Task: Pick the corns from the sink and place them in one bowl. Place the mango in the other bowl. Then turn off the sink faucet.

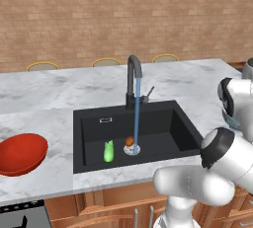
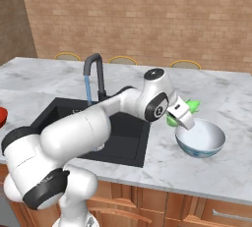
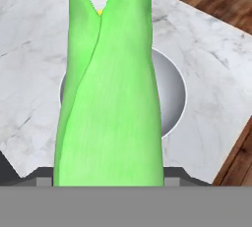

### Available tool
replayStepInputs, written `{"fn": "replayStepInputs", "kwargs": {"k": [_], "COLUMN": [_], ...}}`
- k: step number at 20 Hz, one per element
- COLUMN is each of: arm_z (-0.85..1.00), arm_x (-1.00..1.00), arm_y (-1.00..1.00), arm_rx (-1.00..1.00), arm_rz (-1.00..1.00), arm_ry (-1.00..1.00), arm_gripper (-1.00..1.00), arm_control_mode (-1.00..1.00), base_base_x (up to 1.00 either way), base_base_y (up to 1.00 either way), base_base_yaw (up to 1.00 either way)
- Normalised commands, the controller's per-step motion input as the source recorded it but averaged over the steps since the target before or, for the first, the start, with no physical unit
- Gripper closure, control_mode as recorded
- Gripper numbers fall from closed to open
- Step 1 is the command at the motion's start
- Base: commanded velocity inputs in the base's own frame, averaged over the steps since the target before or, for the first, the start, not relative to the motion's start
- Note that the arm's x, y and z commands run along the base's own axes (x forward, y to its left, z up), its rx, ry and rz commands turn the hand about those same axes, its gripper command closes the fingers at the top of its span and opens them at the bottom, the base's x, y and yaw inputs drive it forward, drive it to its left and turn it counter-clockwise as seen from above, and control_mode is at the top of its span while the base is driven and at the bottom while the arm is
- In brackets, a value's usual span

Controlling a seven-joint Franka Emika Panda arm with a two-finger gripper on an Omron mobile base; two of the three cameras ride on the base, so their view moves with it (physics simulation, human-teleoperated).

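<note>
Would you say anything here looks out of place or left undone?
The faucet is running, its stream falling onto the drain beside the mango and one corn in the sink. Otherwise nothing is spilled or askew; the gripper holds the other corn over the pale bowl.

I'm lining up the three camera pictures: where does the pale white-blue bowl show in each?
Left base view: just a sliver of the pale bowl at the right edge, behind the arm.
Right base view: centre right on the counter, below the gripper that holds a corn.
Hand view: mid-frame, behind the corn.
Shared landmark in the two base views: the faucet.
</note>
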Motion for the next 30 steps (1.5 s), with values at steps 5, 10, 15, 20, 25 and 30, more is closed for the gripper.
{"fn": "replayStepInputs", "kwargs": {"k": [5, 10, 15, 20, 25, 30], "arm_z": [-0.06, -0.18, -0.24, -0.16, -0.20, -0.32], "arm_x": [0.24, 0.16, 0.19, 0.31, 0.34, 0.34], "arm_y": [-0.47, -0.40, -0.38, -0.30, -0.25, -0.26], "arm_rx": [0.08, 0.13, 0.16, 0.13, 0.07, 0.04], "arm_rz": [-0.03, 0.00, 0.00, 0.00, 0.00, 0.00], "arm_ry": [0.00, 0.00, 0.00, 0.00, 0.00, 0.00], "arm_gripper": [1.00, 1.00, 1.00, 1.00, 1.00, 1.00], "arm_control_mode": [-1.00, -1.00, -1.00, -1.00, -1.00, -1.00], "base_base_x": [0.00, 0.00, 0.00, 0.00, 0.00, 0.00], "base_base_y": [0.00, 0.00, 0.00, 0.00, 0.00, 0.00], "base_base_yaw": [0.00, 0.00, 0.00, 0.00, 0.00, 0.00]}}
